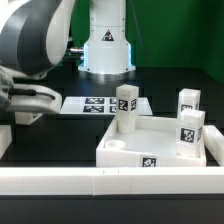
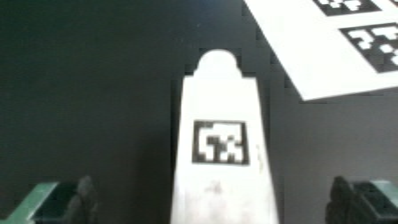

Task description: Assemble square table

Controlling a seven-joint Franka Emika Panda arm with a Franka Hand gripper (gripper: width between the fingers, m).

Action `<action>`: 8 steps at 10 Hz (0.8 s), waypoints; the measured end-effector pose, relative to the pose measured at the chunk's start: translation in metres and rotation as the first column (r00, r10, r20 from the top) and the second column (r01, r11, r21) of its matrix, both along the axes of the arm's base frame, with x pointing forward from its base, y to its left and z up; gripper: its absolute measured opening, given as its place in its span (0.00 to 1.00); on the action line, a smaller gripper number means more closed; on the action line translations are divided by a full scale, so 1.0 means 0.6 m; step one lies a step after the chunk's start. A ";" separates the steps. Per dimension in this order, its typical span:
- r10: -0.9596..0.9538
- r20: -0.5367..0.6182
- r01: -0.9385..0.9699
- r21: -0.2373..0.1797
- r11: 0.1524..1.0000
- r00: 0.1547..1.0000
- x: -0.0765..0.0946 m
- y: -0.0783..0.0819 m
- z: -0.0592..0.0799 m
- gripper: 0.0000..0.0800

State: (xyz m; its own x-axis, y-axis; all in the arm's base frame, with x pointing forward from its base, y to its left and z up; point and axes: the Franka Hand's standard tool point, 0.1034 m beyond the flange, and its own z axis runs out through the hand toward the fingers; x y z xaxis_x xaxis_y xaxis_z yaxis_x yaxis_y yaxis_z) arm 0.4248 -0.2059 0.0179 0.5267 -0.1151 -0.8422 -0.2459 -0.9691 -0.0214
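Wrist view: end effector (image 2: 210,192) wide open, holds nothing; leg (image 2: 221,140) lies on dark surface (image 2: 89,90) btwn fingers, long axis pointing away. Tabletop (image 1: 160,140) sits near exterior view's middle.

Robot arm (image 1: 38,38) — rounded, glossy housing in white and pale grey, with a broad dark-grey band across the large joint. Base column (image 1: 106,40): white, cylindrical, flaring at its foot, bearing a small dark triangular mark. Gripper (image 2: 217,196) — its two fingers (image 2: 54,183) are dark teal-green, ridged, one either side of the jaws' open gap.
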 end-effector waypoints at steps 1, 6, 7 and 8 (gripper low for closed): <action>0.000 0.007 0.000 -0.004 1.000 1.000 -0.001 -0.003 -0.004 0.81; -0.010 -0.011 0.009 -0.019 1.000 1.000 -0.014 -0.001 -0.020 0.81; -0.006 -0.011 0.006 -0.019 1.000 1.000 -0.012 0.001 -0.021 0.66; -0.006 -0.010 0.005 -0.020 1.000 1.000 -0.012 0.001 -0.021 0.48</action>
State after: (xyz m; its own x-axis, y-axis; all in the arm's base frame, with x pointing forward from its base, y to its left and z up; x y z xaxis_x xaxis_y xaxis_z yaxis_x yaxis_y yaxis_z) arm 0.4176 -0.2054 0.0054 0.5179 -0.1344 -0.8448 -0.2514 -0.9679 -0.0001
